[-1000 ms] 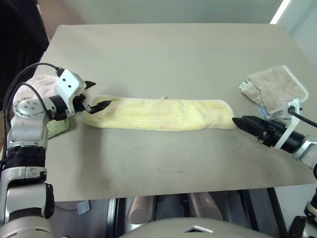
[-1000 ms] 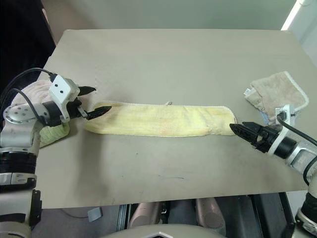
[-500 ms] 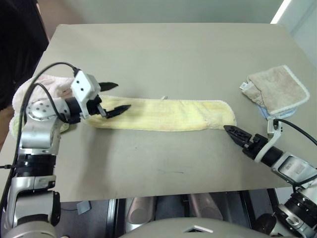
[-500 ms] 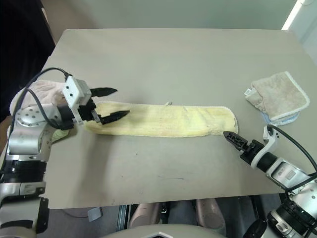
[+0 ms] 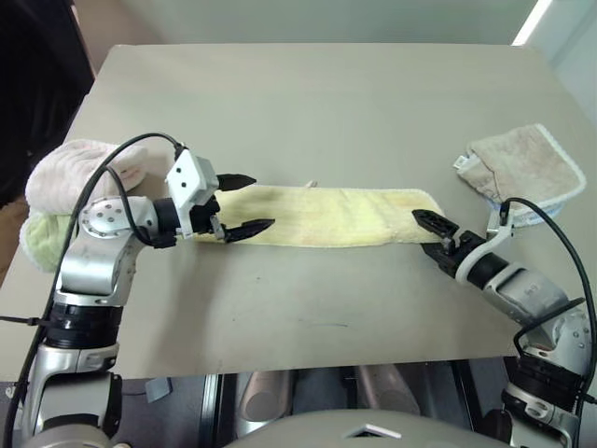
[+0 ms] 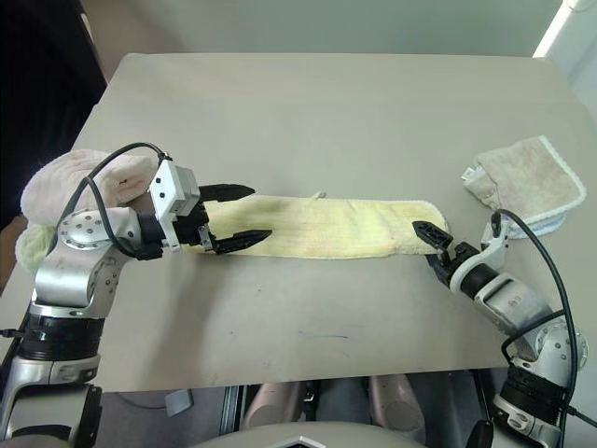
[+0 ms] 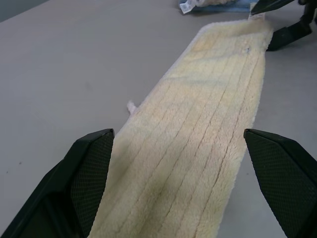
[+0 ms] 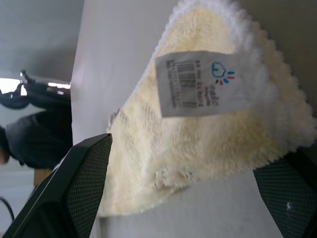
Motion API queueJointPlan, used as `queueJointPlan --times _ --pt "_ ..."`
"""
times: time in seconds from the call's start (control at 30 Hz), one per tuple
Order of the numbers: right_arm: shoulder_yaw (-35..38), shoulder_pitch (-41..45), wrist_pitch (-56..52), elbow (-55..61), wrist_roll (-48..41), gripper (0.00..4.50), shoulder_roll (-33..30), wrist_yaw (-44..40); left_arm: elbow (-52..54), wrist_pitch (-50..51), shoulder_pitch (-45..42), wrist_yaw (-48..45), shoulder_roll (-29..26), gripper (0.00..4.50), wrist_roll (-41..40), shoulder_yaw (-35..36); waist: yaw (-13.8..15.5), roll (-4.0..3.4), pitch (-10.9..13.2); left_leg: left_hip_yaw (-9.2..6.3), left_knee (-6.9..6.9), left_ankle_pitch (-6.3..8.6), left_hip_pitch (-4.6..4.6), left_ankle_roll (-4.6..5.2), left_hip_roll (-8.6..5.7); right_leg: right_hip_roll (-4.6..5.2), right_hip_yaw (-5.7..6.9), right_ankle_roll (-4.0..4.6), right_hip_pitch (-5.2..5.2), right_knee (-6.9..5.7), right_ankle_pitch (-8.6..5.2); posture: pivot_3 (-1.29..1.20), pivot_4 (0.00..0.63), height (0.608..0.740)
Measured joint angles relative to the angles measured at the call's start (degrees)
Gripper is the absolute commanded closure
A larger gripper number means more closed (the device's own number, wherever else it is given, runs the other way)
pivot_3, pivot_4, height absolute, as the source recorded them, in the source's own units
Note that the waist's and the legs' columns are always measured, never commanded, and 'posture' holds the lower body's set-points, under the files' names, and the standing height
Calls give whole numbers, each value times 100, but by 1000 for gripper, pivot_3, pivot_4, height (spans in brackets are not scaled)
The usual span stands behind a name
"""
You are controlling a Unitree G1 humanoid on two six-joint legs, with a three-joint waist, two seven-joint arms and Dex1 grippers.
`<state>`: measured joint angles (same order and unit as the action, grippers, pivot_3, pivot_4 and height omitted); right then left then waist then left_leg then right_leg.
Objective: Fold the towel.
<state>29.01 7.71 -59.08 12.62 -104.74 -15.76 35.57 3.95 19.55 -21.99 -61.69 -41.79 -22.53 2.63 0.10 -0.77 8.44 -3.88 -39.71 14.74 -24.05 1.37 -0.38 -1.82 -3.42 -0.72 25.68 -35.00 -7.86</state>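
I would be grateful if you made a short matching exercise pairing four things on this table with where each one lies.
Things:
1. yellow towel
2. beige towel
3. pink towel
4. white label

Places:
A. at the table's right edge
B. on the yellow towel's corner, between the right hand's fingers
C. stretched across the table's middle
D. at the table's left edge

Pairs: 1-C, 2-A, 3-D, 4-B

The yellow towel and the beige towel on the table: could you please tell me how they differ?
The yellow towel lies stretched in a long strip across the table's middle; the beige towel sits bunched in a compact fold at the right edge. The beige towel has white edging. The claws flank the yellow towel's ends. Both are terry cloth.
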Motion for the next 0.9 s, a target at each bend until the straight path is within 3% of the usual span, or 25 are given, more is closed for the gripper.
queueJointPlan --times 0.03,0.13,0.5,0.73,0.9 --pt "-98 -20 149 9 -73 17 -50 68 15 21 -1 10 8 0 -1 -8 0 0 0 0 0 1 0 0 0 0 0 -1 0 0 1 0 150 740" --pt "-319 -149 520 102 -196 565 -156 188 57 52 -1 56 30 0 -1 -17 4 1 0 -1 0 1 0 -1 0 0 0 -5 -2 2 2 0 150 740" --pt "-527 -493 1394 148 -334 4492 -761 293 82 60 17 70 161 0 -21 -138 40 0 0 -2 0 10 -3 -5 0 2 -2 -3 -2 5 -5 0 150 740" --pt "-520 -581 1513 107 -428 4492 -1313 130 192 93 88 -74 157 0 -74 -208 45 0 0 -2 -1 20 -4 2 -1 2 -3 -15 -6 7 -12 0 150 740" --pt "-257 -426 1507 -335 -322 4492 -2039 -323 228 94 112 -76 153 0 -72 -272 52 0 0 1 -3 28 -7 4 -2 4 -6 -13 -6 10 -14 0 150 740"
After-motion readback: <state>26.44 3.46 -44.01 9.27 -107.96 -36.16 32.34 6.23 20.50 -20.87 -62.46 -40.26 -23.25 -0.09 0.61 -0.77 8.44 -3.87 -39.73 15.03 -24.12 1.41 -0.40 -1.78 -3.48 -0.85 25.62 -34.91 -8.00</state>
